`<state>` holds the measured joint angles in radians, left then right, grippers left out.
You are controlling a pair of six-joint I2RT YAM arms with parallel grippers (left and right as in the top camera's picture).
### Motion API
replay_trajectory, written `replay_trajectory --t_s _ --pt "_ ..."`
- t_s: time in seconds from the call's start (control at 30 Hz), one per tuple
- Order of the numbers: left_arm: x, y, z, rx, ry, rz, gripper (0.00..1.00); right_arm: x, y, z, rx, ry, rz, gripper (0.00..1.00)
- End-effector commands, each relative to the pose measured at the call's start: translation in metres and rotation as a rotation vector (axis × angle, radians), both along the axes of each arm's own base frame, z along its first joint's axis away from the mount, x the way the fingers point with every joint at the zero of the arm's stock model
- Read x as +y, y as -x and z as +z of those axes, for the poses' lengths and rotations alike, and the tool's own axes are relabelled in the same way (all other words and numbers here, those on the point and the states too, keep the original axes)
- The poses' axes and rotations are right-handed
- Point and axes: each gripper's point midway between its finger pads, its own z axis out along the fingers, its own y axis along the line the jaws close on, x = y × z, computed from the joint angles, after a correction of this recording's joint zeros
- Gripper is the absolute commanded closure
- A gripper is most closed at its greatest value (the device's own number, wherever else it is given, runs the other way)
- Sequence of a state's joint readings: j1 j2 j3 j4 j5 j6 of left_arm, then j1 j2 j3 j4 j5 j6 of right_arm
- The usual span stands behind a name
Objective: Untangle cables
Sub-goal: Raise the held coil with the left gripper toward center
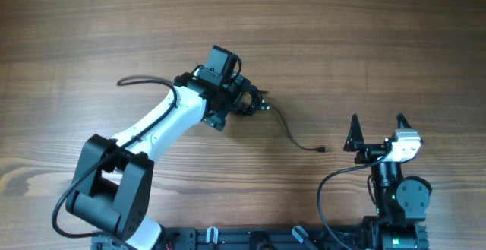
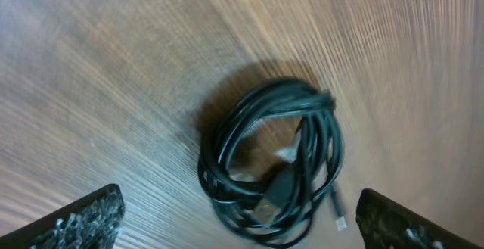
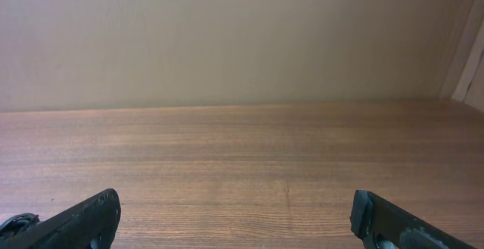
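Brown wood-grain counter. Near its centre lie the cables, bunched in a dark coil; one loose strand trails right and nearward, plug end on the wood.

Left arm stretches forward, left gripper facing down, jaws wide; right gripper sits folded back, jaws wide.

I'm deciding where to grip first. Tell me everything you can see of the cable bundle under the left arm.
The cables are thin, glossy black cords wound into a loose tangled coil lying flat on the wooden table. A dark plug and a small pale connector tip show at its lower edge in the wrist view. One loose tail trails off toward the right arm, ending in a small plug. The left gripper hovers over it, open, apparently not touching.
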<state>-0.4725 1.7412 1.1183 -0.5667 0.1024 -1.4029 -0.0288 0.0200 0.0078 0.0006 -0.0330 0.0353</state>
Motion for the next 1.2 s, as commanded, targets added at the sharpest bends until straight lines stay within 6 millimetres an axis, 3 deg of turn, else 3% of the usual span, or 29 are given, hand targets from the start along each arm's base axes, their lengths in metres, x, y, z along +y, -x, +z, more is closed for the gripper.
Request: replay_trajectory --t_s 0.0,0.23,0.43,0.67,0.93,1.03,1.17 --pt "-0.003 0.0 -0.002 0.105 0.117 0.362 0.13 0.002 0.001 0.002 -0.013 0.009 0.007 0.0" --pt "-0.009 0.006 -0.004 0.11 0.098 0.36 0.32 0.002 0.001 0.002 -0.013 0.009 0.007 0.01" --pt "-0.008 0.014 -0.016 0.139 0.062 0.356 0.38 0.002 0.001 0.002 -0.013 0.009 0.007 0.0" --pt "-0.005 0.02 -0.043 0.204 0.02 0.383 0.44 0.002 0.001 0.002 -0.013 0.009 0.007 0.0" --pt "-0.005 0.026 -0.058 0.231 -0.016 0.365 0.72 0.002 0.001 0.002 -0.013 0.009 0.007 0.0" --pt "0.005 0.02 -0.059 0.178 -0.08 0.302 0.93 0.002 0.001 0.002 -0.013 0.009 0.007 0.0" --pt "0.021 0.011 -0.059 0.094 -0.202 0.138 0.96 0.002 0.001 0.002 -0.013 0.009 0.007 0.0"
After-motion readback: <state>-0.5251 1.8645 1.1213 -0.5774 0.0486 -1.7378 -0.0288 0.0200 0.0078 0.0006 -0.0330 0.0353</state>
